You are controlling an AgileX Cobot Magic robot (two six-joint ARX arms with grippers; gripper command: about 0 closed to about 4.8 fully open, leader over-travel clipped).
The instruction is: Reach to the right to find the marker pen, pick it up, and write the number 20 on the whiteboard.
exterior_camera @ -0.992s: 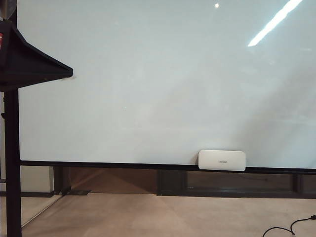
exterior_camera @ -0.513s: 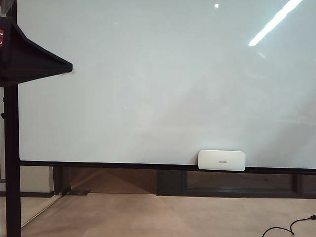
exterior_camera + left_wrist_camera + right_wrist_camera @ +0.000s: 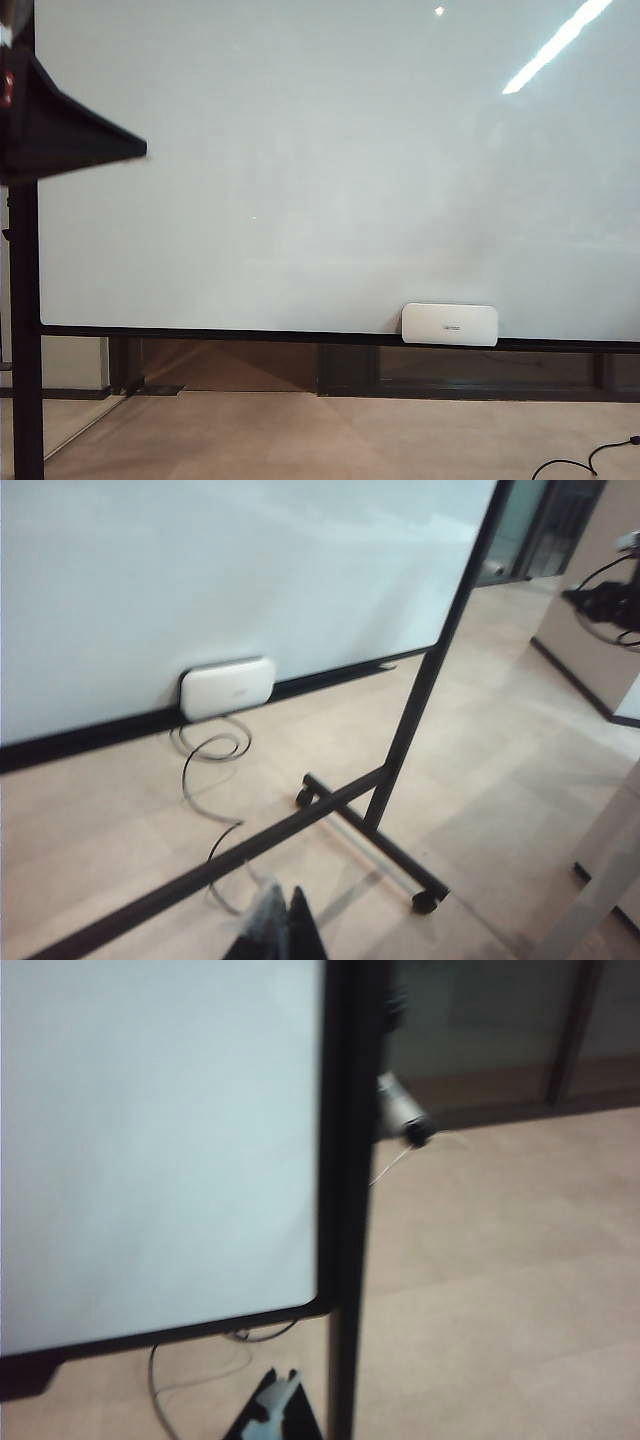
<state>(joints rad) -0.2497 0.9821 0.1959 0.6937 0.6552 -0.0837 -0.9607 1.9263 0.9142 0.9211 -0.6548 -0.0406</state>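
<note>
The whiteboard [image 3: 330, 160] fills the exterior view, glossy white in a thin black frame; no number 20 shows on it. My left gripper [image 3: 285, 912] is shut and empty, pointing nearly level toward the board. A black wedge [image 3: 70, 135] at the far left of the exterior view is the left arm. My right gripper [image 3: 283, 1388] is shut with nothing in it, near the board's right frame post [image 3: 345, 1210]. Beyond that post sticks out a blurred grey barrel with a black tip.
A small white electronic device [image 3: 450, 324] sits on the board's bottom ledge, also in the left wrist view. A thin cable [image 3: 210, 770] coils on the floor below it. The stand's wheeled black foot [image 3: 370, 830] crosses the floor.
In the exterior view the black wedge at the left has shifted slightly and is blurred. The board and the white device have not moved.
</note>
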